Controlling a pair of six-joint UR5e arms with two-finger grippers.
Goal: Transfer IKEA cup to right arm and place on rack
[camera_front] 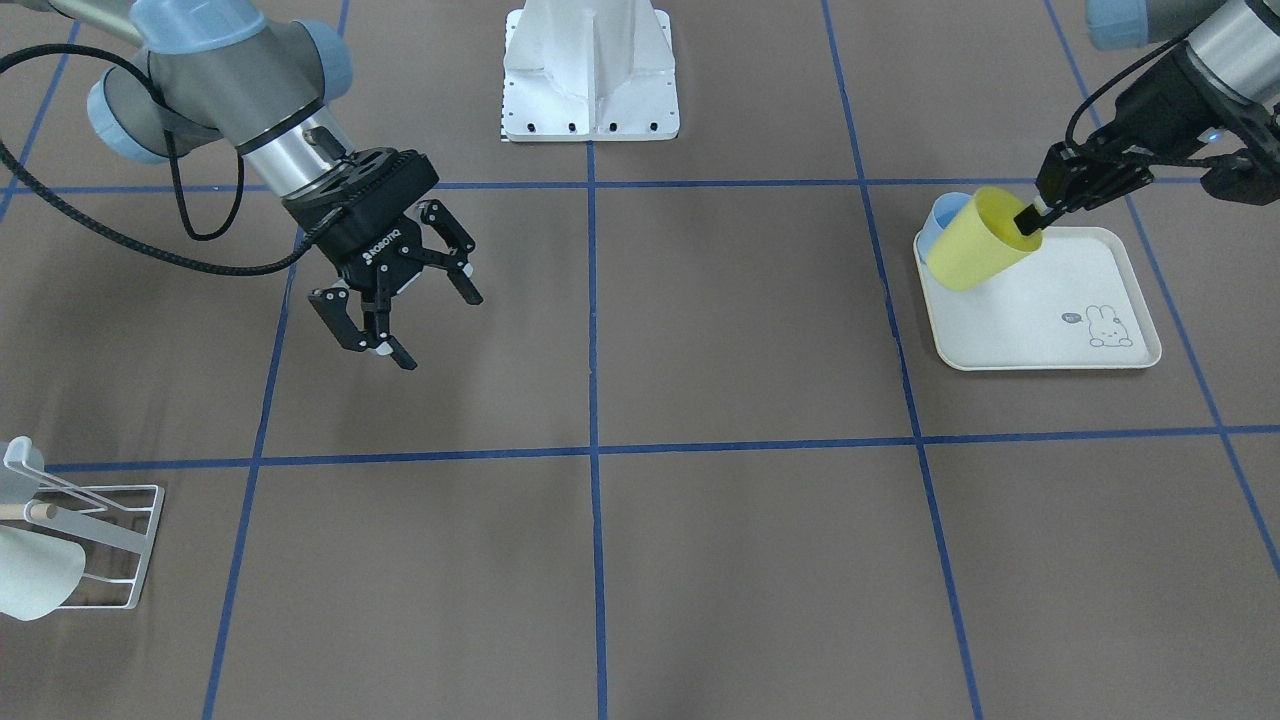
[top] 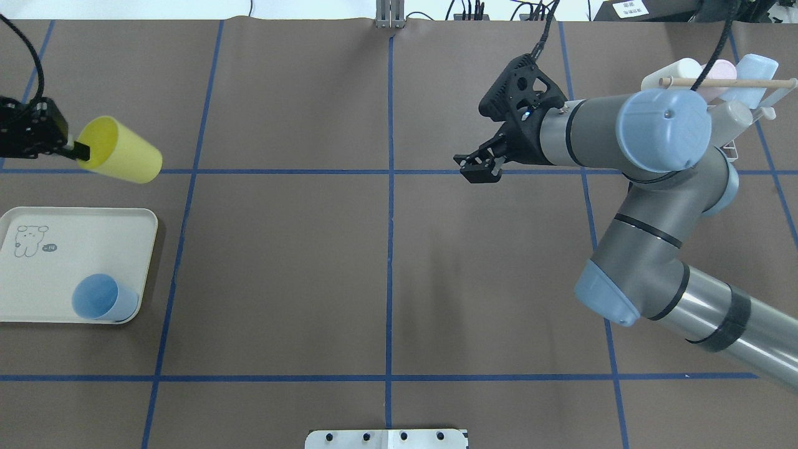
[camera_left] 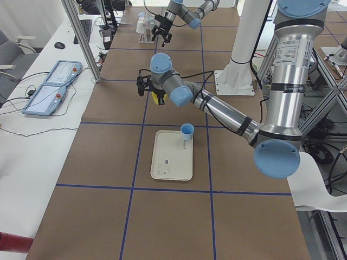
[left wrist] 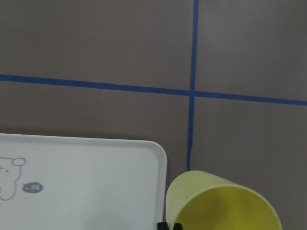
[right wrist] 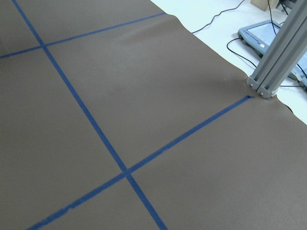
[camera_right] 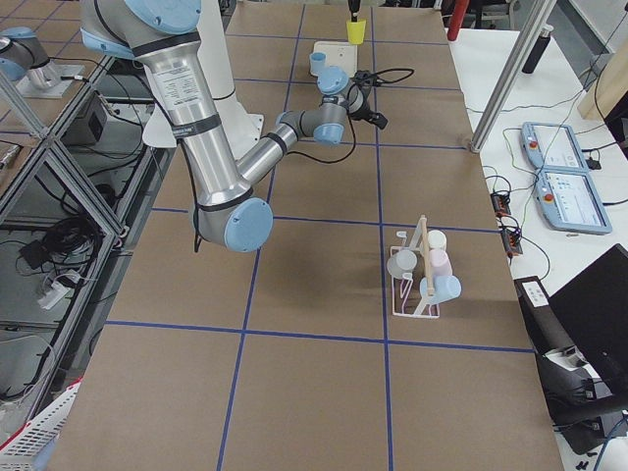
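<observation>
At the table's left end, the left gripper [top: 80, 149] is closed on the rim of the yellow cup [top: 121, 149], with one finger inside the mouth and the other outside. The cup is in the air, tipped on its side, with its mouth toward the gripper and its base pointing toward the middle of the table. Just beside and below it lies the cream tray [top: 75, 231] with a rabbit print, flat on the table. A blue cup [top: 103, 298] stands upright in the tray corner nearest the robot.

Right of the table's centre line, well apart from the yellow cup, the right gripper [top: 480, 169] hangs above the surface with its jaws spread and nothing between them. Further right, near the far edge toward the right end, stands the white wire rack [camera_right: 417, 285]. A wooden dowel [top: 729, 82] runs across its top, and white, pink, pale-blue and grey cups are already hung on it.

The table [camera_front: 720, 330] is covered in brown sheeting, and blue tape divides it into large squares. A white base plate [camera_front: 590, 70] sits at the near edge. Beyond the far edge are aluminium posts and a white bench [camera_left: 38, 130] with cables and two teach pendants [camera_left: 51, 86].
</observation>
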